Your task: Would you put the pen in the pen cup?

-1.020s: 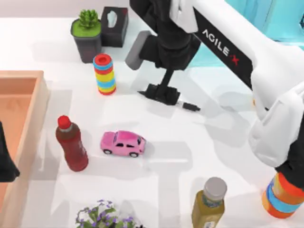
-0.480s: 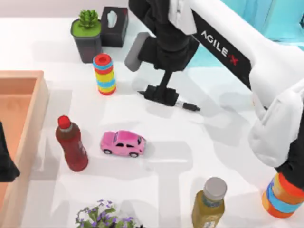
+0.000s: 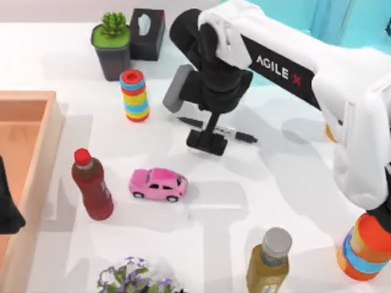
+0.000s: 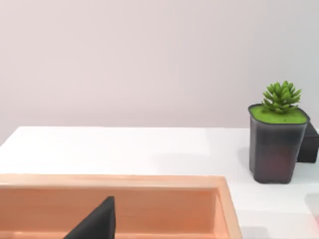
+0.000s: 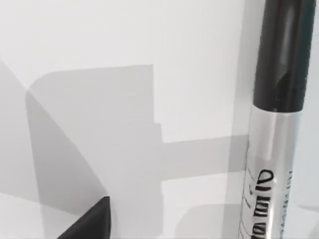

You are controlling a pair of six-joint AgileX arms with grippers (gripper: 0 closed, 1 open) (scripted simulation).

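- The right hand (image 3: 207,143) hangs over the middle of the white counter (image 3: 269,177), nearer the far edge; whether its fingers are parted or closed cannot be told.
- The pen (image 3: 241,135) lies flat on the counter just behind that hand, apart from it, partly hidden by the arm.
- In the right wrist view, the pen (image 5: 276,99) lies flat on bare counter, black barrel above a silver label band.
- Open room: the stretch between the hand and the car (image 3: 158,184) is bare.
- The left hand (image 3: 7,210) is parked over the wooden tray (image 3: 52,122) at the left edge.
- Count: two bottles, one red (image 3: 91,185), one yellow (image 3: 269,259); two ring stacks (image 3: 134,95) (image 3: 363,250); one plant pot (image 3: 112,46).
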